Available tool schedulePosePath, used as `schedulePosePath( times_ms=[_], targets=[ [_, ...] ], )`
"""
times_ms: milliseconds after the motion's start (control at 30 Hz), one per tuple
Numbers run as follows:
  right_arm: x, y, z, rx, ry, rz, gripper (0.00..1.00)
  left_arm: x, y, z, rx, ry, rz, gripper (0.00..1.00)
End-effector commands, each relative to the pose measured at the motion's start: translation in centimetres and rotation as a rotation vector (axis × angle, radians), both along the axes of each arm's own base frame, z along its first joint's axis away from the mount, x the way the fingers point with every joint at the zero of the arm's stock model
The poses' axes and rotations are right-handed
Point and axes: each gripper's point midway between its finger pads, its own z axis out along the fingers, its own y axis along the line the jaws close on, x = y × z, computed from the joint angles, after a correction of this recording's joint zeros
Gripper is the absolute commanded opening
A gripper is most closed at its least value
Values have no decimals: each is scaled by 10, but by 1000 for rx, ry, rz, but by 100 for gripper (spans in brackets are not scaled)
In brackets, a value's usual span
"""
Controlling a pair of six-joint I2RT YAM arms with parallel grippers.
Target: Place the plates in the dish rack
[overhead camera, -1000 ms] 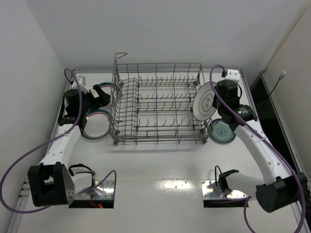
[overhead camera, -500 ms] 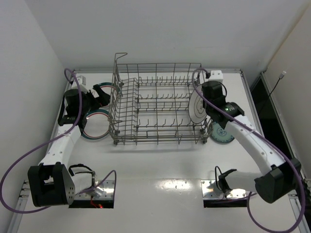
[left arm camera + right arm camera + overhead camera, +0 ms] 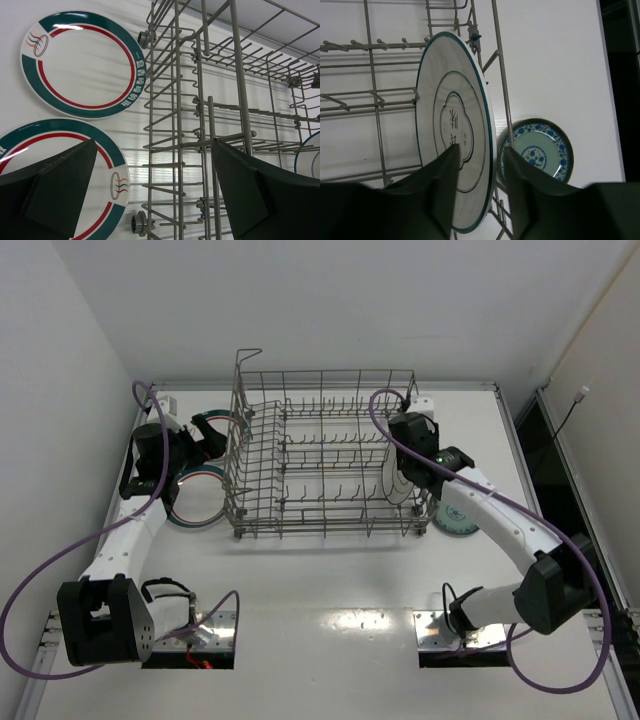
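Tabletop (image 3: 330,590) is carrying the dish rack (image 3: 320,455) betw. my two sets of fingers. My R fingers (image 3: 440,195) are straddling the ringed plate (image 3: 452,145), upright inside the rack, w/ slack, not pinching. My L fingers (image 3: 60,185) are hanging wide apart, empty, over 2 banded plates (image 3: 82,62). Sm. blue plate (image 3: 537,150) is lying just outside my R fingers.

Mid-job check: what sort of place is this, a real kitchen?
Likely a lab test bench, not a kitchen: bare white table, plain white walls close around, wire dish rack standing on the tabletop.
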Motion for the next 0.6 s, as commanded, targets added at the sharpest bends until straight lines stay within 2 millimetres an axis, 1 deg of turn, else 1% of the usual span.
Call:
schedulePosePath(
  times_ms=[0,33,100,133,167,200,233,267,300,333,367,400,433,467,500,567],
  targets=[
    [6,3,27,49,-64,-21,41,-3,-6,15,7,-52,-19,99],
    [3,2,29,49,-64,-21,51,-3,-6,15,7,-52,-19,99],
    [4,-2,47,78,-103,-35,60,-3,-6,15,7,-52,-19,99],
    [-2,-4,55,91,-113,-42,68,-3,-6,15,7,-52,-19,99],
    [-5,-8,59,85,-118,-51,72,-3,-6,15,7,-52,-19,99],
    [-8,-8,67,108,-138,-59,75,-3,-6,15,7,-52,-19,99],
    [-11,-17,72,116,-150,-91,78,-2,-4,15,10,-52,-11,99],
    [-19,-29,79,135,-164,-124,85,-2,-4,15,10,-52,-10,99],
    [-22,-36,84,173,-187,-163,88,-2,-4,15,10,-52,-10,99],
    [-25,-44,84,198,-194,-183,91,-2,-4,15,10,-52,-10,99],
    [-27,-67,84,213,-201,-240,91,-2,-4,15,10,-52,-10,99],
    [-31,-72,78,274,-193,-235,94,-2,-4,15,10,-52,-10,99],
    [-30,-83,72,304,-187,-251,96,-2,-4,15,10,-52,-10,99],
    [-32,-118,58,326,-173,-345,100,-2,-4,15,10,-52,-10,99],
    [-32,-117,47,397,-134,-313,100,-3,-6,15,7,-52,-21,99],
    [-31,-130,18,428,-64,-379,100,-3,-6,15,7,-52,-21,99]
  ],
)
